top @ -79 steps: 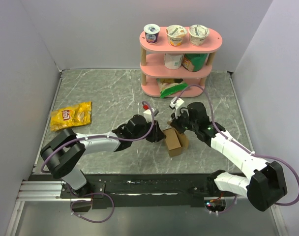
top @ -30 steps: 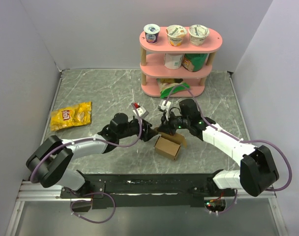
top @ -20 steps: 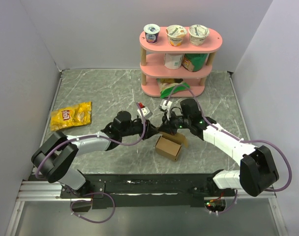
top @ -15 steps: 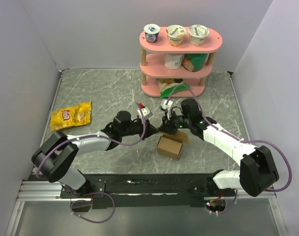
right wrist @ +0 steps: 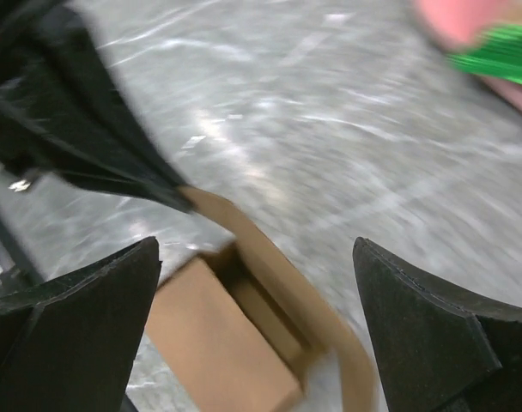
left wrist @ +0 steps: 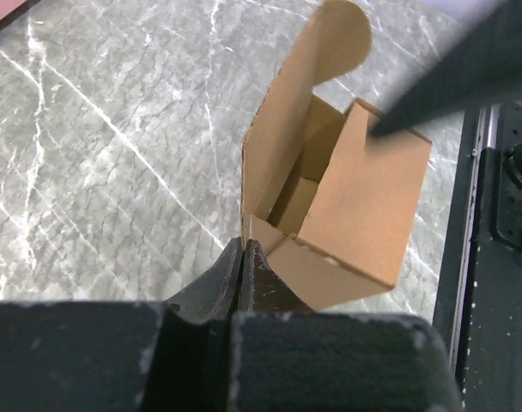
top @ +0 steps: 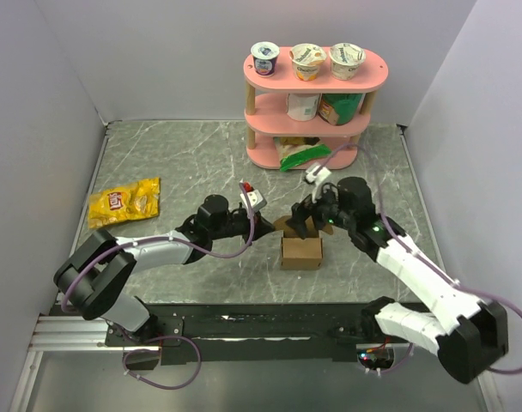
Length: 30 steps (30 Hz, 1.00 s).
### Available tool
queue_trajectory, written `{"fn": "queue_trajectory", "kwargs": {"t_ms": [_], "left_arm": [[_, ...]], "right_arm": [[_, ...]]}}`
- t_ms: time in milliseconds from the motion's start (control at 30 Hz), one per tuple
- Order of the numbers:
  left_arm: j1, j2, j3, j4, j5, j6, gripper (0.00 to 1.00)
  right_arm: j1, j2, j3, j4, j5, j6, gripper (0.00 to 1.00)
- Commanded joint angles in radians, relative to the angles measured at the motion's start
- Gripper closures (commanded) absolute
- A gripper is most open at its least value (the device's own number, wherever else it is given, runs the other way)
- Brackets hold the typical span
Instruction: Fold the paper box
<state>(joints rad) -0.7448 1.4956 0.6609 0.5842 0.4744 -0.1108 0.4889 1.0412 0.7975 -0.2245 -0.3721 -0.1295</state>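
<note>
On the left, we see the left gripper (left wrist: pixel 244 255) pinched tight on the lower edge of the raised lid flap of the paper box (top: pixel 301 251). The box sits open-topped on the marble table (top: pixel 184 163), near the front centre. Just above it, the right gripper (right wrist: pixel 255 245) hangs spread wide, holding nothing.

White arm links (top: pixel 424 279), black joints (top: pixel 467 343), purple cables (top: pixel 342 148), black fingers (right wrist: pixel 72 309).
</note>
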Motion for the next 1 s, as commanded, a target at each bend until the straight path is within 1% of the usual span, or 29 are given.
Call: {"fn": "queue_trajectory", "kwargs": {"t_ms": [0, 67, 167, 233, 267, 400, 467, 500, 567, 667, 700, 767, 800, 833, 867, 900, 933, 967], "left_arm": [[-0.005, -0.043, -0.021, 0.012, -0.013, 0.046, 0.99], [-0.005, -0.041, -0.020, 0.013, -0.019, 0.048, 0.99], [-0.007, -0.049, -0.014, -0.007, -0.034, 0.063, 0.99], [-0.007, -0.057, -0.018, -0.007, -0.040, 0.074, 0.99], [-0.007, -0.057, -0.017, -0.012, -0.042, 0.076, 0.99], [-0.007, -0.061, -0.018, -0.012, -0.037, 0.074, 0.99], [-0.005, -0.066, -0.018, -0.012, -0.037, 0.074, 0.99], [-0.007, -0.067, -0.017, -0.017, -0.040, 0.076, 0.99], [-0.007, -0.067, -0.011, -0.027, -0.046, 0.077, 0.99], [-0.007, -0.070, -0.012, -0.023, -0.054, 0.069, 0.99], [-0.007, -0.071, -0.009, -0.024, -0.057, 0.062, 0.99], [-0.011, -0.067, -0.004, -0.037, -0.062, 0.057, 0.99], [-0.014, -0.066, -0.001, -0.040, -0.071, 0.057, 0.99], [-0.021, -0.066, 0.000, -0.044, -0.079, 0.054, 0.99], [-0.024, -0.064, 0.002, -0.050, -0.091, 0.051, 0.99], [-0.028, -0.063, 0.015, -0.061, -0.103, 0.034, 0.99], [-0.034, -0.057, 0.025, -0.079, -0.126, 0.027, 0.99], [-0.042, -0.057, 0.032, -0.108, -0.144, 0.019, 0.99]], "right_arm": [[-0.015, -0.136, -0.035, -0.124, 0.258, 0.083, 0.00], [-0.019, -0.177, -0.047, -0.124, 0.298, 0.106, 0.00], [-0.038, -0.185, -0.049, -0.176, 0.340, 0.128, 0.00], [-0.046, -0.184, -0.058, -0.187, 0.343, 0.126, 0.02], [-0.050, -0.184, -0.058, -0.194, 0.340, 0.152, 0.03], [-0.070, -0.170, -0.073, -0.182, 0.335, 0.165, 0.20], [-0.079, -0.153, -0.073, -0.177, 0.315, 0.168, 0.25], [-0.082, -0.147, -0.075, -0.168, 0.300, 0.168, 0.30], [-0.081, -0.148, -0.086, -0.159, 0.257, 0.171, 0.34], [-0.082, -0.153, -0.106, -0.159, 0.240, 0.179, 0.42], [-0.082, -0.153, -0.107, -0.165, 0.240, 0.180, 0.48], [-0.082, -0.147, -0.104, -0.179, 0.228, 0.183, 0.51], [-0.082, -0.144, -0.101, -0.180, 0.223, 0.186, 0.55], [-0.082, -0.142, -0.098, -0.184, 0.223, 0.188, 0.58], [-0.081, -0.142, -0.098, -0.187, 0.223, 0.189, 0.65], [-0.081, -0.139, -0.092, -0.190, 0.223, 0.201, 0.78], [-0.081, -0.138, -0.087, -0.196, 0.226, 0.211, 0.81], [-0.082, -0.129, -0.081, -0.216, 0.225, 0.218, 0.81]]}}
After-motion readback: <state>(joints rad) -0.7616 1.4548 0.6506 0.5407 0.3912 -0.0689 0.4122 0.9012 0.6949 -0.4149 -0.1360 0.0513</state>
